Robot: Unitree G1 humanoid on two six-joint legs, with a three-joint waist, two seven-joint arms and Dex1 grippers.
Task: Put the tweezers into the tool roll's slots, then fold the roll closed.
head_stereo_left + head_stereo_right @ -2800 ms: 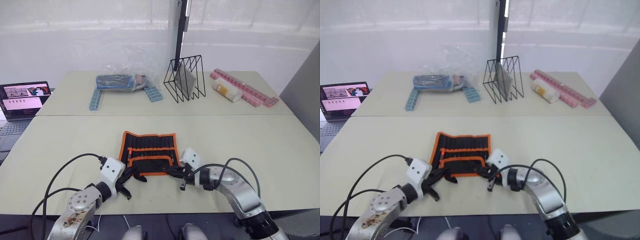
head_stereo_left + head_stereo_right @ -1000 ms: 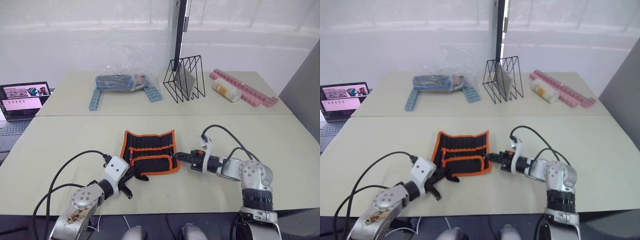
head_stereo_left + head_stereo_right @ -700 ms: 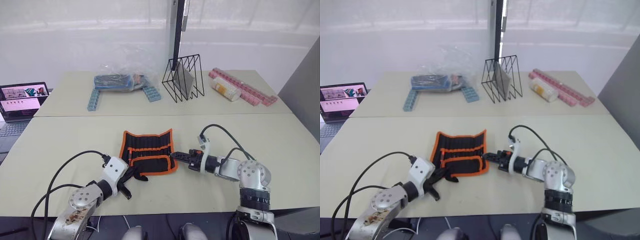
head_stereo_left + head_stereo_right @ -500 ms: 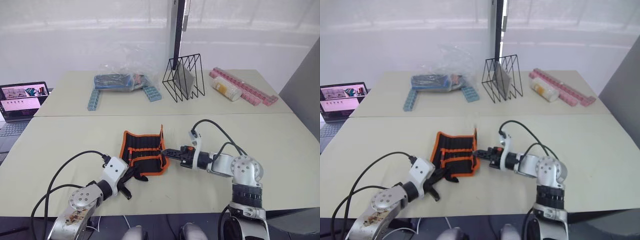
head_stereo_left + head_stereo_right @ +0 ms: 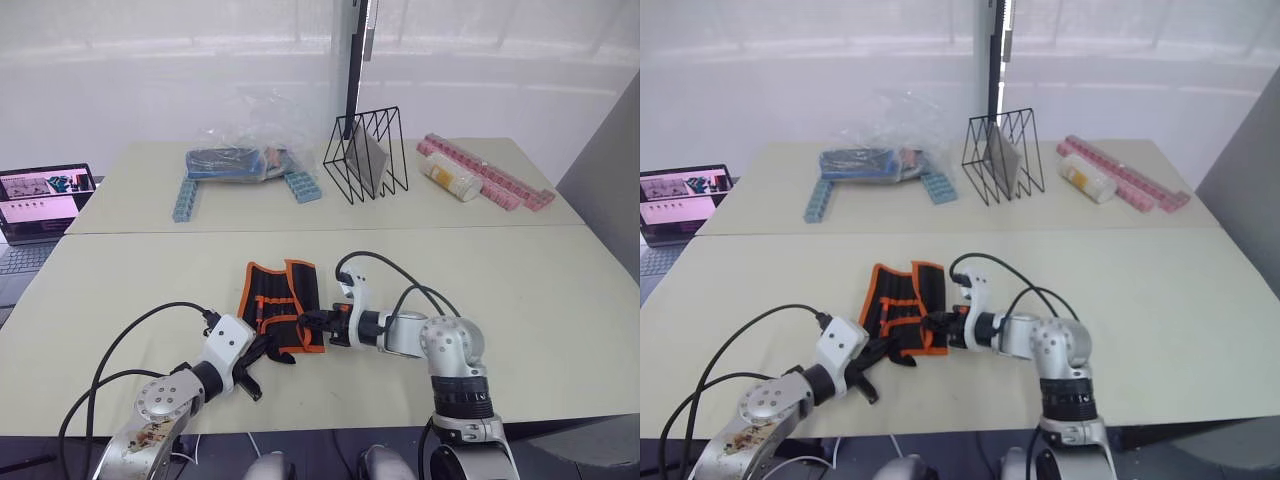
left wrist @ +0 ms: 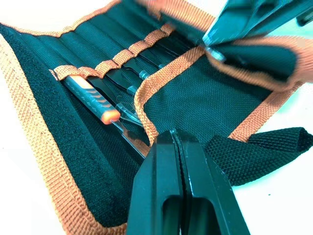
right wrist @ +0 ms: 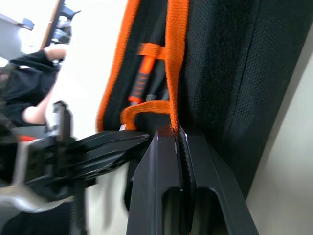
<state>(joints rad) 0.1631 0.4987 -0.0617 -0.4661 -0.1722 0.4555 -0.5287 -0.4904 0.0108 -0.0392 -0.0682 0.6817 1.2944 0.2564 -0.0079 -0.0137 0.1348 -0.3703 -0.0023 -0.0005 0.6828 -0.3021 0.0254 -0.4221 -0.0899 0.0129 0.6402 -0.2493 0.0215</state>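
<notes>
— What sort of place was this?

— It looked like a robotics lab or test room. Two plain beige tables [image 5: 560,300] stood pushed together before a bare white wall [image 5: 150,70].

— What else pointed that way?

— An open laptop [image 5: 40,200] sat at the left edge, and unrelated props lay along the far table: a black wire rack [image 5: 367,155], pink pill organizers [image 5: 490,178], and a plastic bag of blue items [image 5: 240,160].

black tool roll [image 5: 278,300], orange edging
</notes>
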